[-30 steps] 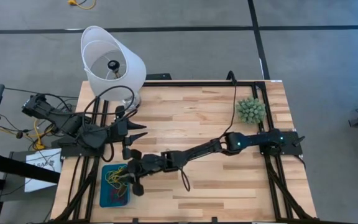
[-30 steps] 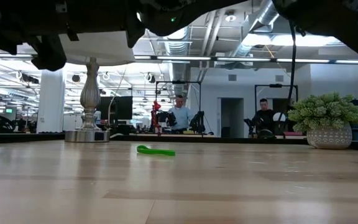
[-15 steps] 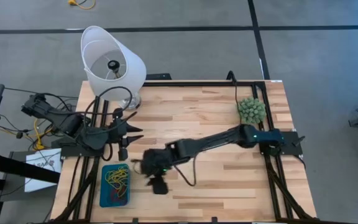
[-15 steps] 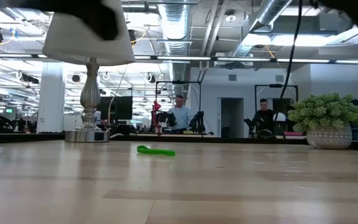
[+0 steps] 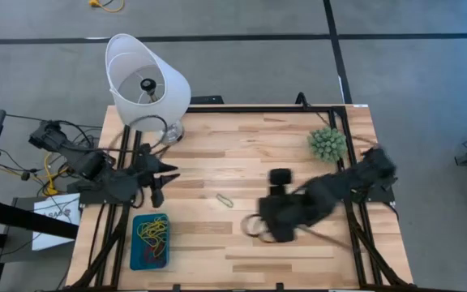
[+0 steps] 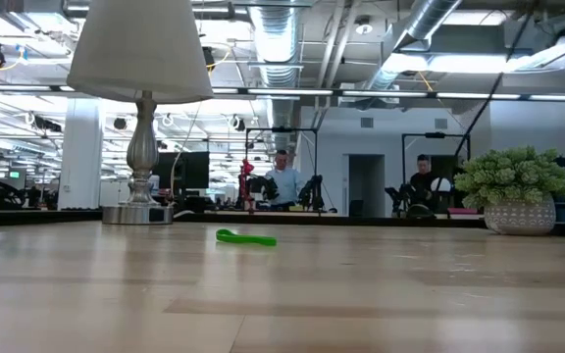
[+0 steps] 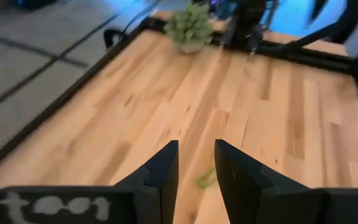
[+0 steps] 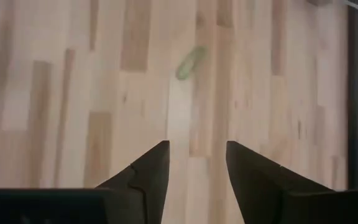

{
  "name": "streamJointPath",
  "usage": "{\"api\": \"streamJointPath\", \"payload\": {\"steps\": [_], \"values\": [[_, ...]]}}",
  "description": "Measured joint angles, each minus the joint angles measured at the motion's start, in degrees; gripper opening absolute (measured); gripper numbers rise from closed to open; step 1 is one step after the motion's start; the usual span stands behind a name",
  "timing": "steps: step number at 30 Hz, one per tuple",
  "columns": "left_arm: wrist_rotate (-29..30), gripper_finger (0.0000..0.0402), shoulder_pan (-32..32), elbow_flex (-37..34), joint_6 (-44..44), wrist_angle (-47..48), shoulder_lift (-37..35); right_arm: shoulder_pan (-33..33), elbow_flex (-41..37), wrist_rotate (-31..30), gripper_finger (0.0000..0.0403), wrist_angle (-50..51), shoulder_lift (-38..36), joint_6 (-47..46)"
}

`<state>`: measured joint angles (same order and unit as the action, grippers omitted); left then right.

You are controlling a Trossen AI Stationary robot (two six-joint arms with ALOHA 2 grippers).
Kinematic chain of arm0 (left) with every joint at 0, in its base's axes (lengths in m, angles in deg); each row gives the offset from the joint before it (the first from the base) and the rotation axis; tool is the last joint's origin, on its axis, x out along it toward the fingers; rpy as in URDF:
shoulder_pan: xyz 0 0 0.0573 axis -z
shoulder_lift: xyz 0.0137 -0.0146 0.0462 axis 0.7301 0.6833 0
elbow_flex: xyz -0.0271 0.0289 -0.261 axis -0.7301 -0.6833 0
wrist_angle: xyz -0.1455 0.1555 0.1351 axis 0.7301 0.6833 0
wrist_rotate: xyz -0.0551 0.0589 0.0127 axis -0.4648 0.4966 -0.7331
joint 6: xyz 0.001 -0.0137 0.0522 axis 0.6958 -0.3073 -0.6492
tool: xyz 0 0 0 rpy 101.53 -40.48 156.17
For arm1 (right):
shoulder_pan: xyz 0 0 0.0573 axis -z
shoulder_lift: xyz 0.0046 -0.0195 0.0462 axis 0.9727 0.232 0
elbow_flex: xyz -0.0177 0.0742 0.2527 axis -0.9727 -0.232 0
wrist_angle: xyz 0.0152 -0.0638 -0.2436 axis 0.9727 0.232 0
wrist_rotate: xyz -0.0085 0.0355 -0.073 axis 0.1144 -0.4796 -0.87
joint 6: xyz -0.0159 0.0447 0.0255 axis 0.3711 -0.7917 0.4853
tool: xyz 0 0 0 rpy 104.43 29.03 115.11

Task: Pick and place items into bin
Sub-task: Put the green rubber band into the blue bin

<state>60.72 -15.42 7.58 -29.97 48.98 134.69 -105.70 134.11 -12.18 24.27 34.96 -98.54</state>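
- Big change from a second earlier: the right claw (image 5: 276, 229) had been over the teal bin (image 5: 134, 245), and now it had swung back across the tabletop (image 5: 242, 154) to the right-centre, blurred. Its wrist view showed the two dark fingers (image 8: 143, 174) parted with nothing between them.
- That move uncovered one green rubber band (image 5: 224, 199) lying flat on the wood near the middle, well apart from the bin. It showed as a thin floppy loop in the low view (image 6: 245, 237) too.
- The left claw (image 5: 169, 172) sat at the left edge above the bin, same as before, fingers (image 7: 163, 168) slightly apart and empty.
- The tabletop was pale wooden planks inside a black frame.
- The bin was a shallow rounded rectangle holding a tangle of yellow, red and green bands (image 5: 154, 237).
- White cone lampshade (image 5: 144, 77) at the back left, spiky green plant (image 5: 327, 143) at the back right.
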Motion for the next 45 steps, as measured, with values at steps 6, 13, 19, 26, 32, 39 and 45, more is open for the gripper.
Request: {"api": "streamJointPath", "payload": {"steps": [6, 13, 19, 26, 32, 39, 45], "values": [[-2.0, 0.0092, -1.5, -11.0, 1.9, -8.7, 4.2, -3.3, -17.7, -9.3, 0.0153, 0.5, -16.7, -11.9], [-14.3, 0.0092, -5.1, -21.3, -15.0, -42.0, 16.3, -5.6, -37.4, -10.7, 0.0157, -9.5, -34.0, -25.7], [-21.8, 0.0092, -11.5, -20.8, -18.3, -57.4, 32.3, -5.1, -51.4, -10.5, 0.0156, -23.5, -40.6, -25.8], [-31.0, 0.0092, -16.0, -16.4, -23.0, -63.5, 48.2, -4.9, -55.5, -5.2, 0.016, -25.5, -38.4, -25.9], [-33.6, 0.0092, -18.3, -12.8, -23.5, -63.3, 54.4, -4.9, -55.5, -1.9, 0.0162, -26.7, -35.0, -25.9], [-35.2, 0.008, -19.5, -12.2, -20.6, -59.1, 55.2, -4.9, -55.5, -1.5, 0.0161, -27.4, -33.8, -25.9], [-35.2, 0.0013, -19.6, -12.2, -21.3, -57.6, 54.7, -4.9, -55.5, -1.5, 0.0162, -28.6, -34.0, -25.9]]}}
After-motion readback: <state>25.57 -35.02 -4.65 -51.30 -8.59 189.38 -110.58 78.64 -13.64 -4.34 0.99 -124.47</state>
